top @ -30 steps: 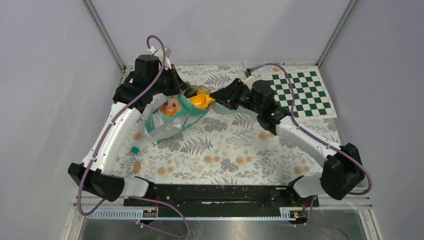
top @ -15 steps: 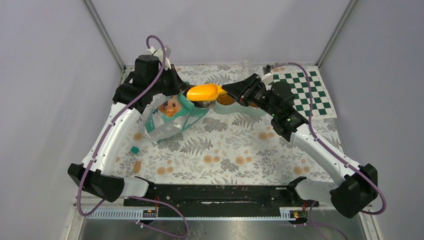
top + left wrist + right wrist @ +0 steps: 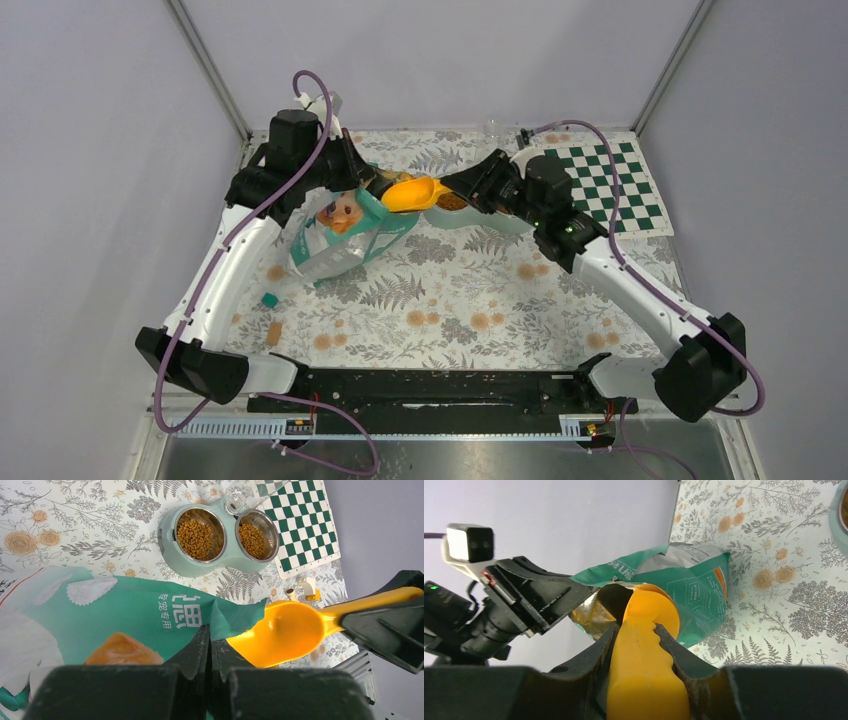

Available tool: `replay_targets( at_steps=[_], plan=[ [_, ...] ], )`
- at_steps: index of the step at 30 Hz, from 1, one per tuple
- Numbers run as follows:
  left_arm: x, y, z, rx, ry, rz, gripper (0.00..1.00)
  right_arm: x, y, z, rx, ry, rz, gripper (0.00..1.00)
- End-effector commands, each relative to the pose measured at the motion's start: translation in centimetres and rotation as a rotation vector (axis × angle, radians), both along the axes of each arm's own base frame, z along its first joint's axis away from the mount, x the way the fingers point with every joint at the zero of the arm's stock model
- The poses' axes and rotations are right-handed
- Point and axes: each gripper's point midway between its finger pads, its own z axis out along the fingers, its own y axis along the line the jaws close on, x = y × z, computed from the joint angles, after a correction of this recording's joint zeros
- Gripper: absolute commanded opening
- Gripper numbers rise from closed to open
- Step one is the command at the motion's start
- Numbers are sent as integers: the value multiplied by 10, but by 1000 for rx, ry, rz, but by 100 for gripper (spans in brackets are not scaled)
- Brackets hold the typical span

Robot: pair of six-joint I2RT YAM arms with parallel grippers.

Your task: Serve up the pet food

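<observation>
Brown pet food fills both steel bowls of a mint double feeder, also seen in the top view. My left gripper is shut on the torn top edge of the teal food bag and holds it open. My right gripper is shut on the handle of the yellow-orange scoop. The scoop's empty cup sits at the bag mouth, its tip at the foil opening. No kibble shows inside the bag.
A green checkered mat lies at the back right. A clear bottle stands behind the feeder. Small loose pieces lie on the floral cloth at the left. Grey walls close the cell.
The right arm carried the scoop out of the bag toward the feeder, then swung it back left and down to the bag mouth. The left arm held still.
</observation>
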Motion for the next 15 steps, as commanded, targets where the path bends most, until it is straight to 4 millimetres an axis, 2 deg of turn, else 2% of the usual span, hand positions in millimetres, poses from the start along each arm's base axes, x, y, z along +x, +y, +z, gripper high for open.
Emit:
replay_targets(
  at_steps=[1, 7, 15],
  plan=[
    [7, 0, 57, -77, -169, 10, 0, 4, 22, 4, -95, -60, 21, 0],
    [8, -10, 52, -111, -132, -17, 0, 9, 60, -5, -214, -95, 64, 0],
    [11, -16, 51, -143, -114, -25, 0, 20, 90, -55, -386, -81, 99, 0]
  ],
)
